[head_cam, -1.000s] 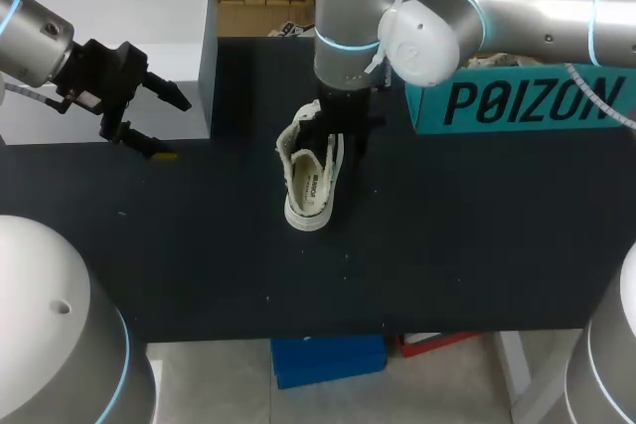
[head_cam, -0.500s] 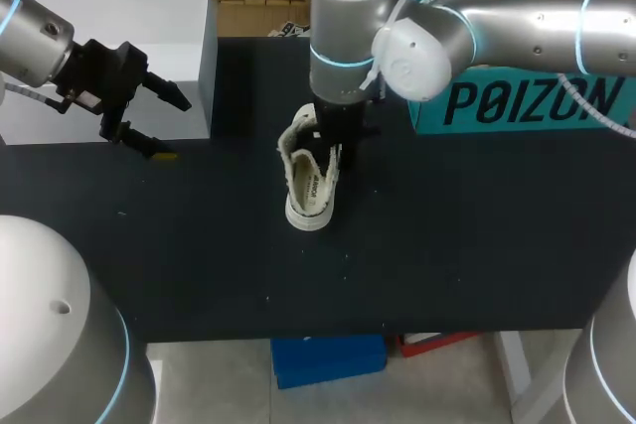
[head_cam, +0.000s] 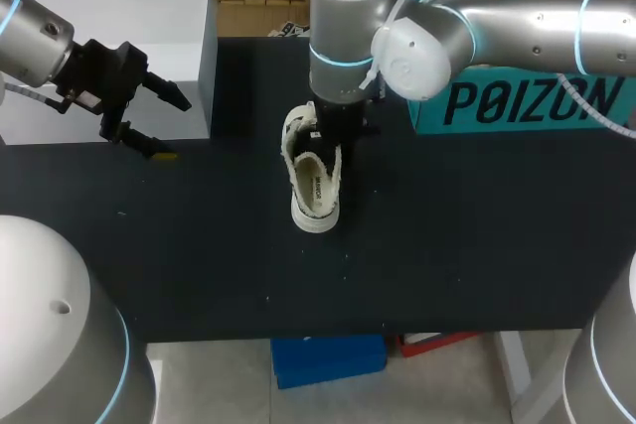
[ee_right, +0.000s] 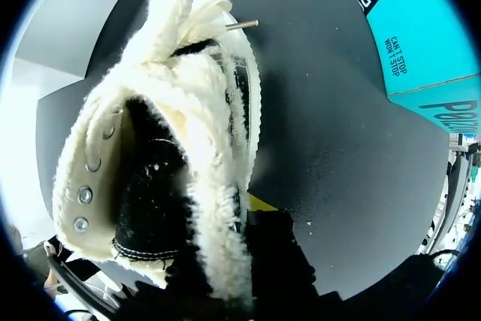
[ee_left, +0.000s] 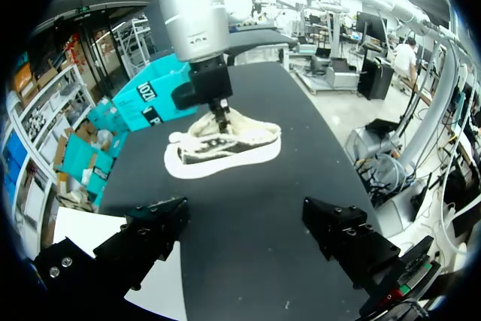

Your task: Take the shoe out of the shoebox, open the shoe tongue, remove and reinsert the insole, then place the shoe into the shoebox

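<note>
A cream, fuzzy-edged shoe (head_cam: 314, 184) stands on the black table (head_cam: 447, 245) near the middle, its opening facing up. My right gripper (head_cam: 329, 133) comes down onto the shoe's far end, shut on the fluffy edge by the tongue. In the right wrist view that fuzzy strip (ee_right: 203, 148) runs down between the fingers of the right gripper (ee_right: 242, 219). The teal shoebox (head_cam: 517, 96) sits at the back right. My left gripper (head_cam: 167, 124) hovers open at the left, far from the shoe. The left wrist view has the shoe (ee_left: 225, 152) well ahead of its open fingers (ee_left: 154, 231).
A white box (head_cam: 109, 27) stands at the back left, just behind my left gripper. The teal shoebox (ee_left: 143, 99) lies beyond the shoe in the left wrist view. Bare black tabletop lies in front of the shoe and to its right.
My right gripper has closed on the shoe's fuzzy edge. The shoe has turned straighter and shifted slightly right. The left arm has not moved.
</note>
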`<state>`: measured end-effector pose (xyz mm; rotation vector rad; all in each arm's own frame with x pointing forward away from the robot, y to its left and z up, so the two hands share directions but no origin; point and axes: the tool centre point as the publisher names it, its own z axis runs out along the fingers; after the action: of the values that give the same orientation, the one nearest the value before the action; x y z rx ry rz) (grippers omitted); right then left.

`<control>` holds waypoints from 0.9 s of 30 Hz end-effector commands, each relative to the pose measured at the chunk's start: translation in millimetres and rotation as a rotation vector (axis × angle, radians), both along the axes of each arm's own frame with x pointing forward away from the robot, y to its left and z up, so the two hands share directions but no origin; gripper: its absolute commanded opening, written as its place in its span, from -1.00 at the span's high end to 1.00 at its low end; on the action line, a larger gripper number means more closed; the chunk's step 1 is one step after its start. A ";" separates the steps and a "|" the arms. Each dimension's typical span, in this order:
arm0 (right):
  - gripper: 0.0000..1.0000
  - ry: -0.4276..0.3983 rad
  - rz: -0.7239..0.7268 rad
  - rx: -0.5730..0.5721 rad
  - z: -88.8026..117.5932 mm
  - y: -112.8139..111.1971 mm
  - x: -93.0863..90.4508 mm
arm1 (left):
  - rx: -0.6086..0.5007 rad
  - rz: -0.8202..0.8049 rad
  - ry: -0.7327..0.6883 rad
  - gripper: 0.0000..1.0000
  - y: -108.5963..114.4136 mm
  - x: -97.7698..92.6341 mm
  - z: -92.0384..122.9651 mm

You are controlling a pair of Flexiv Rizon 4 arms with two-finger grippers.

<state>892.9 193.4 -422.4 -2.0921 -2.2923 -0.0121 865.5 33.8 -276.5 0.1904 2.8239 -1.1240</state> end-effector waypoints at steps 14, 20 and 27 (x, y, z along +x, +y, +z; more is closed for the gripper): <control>1.00 -0.158 0.122 -0.061 88.9 -27.8 -3.4 | 0.003 0.002 -0.002 -1.00 -0.2 -1.0 -0.2; 1.00 -0.253 0.293 -0.111 146.0 -45.9 -9.0 | 0.003 0.002 -0.002 -1.00 -0.2 -1.0 -0.2; 1.00 -0.326 0.772 -0.072 209.1 -49.0 -20.0 | 0.003 0.002 -0.002 -1.00 -0.2 -1.0 -0.2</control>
<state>890.9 154.5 -282.7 -1.6362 -2.9304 -0.1307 865.5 33.8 -276.5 0.1903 2.8240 -1.1239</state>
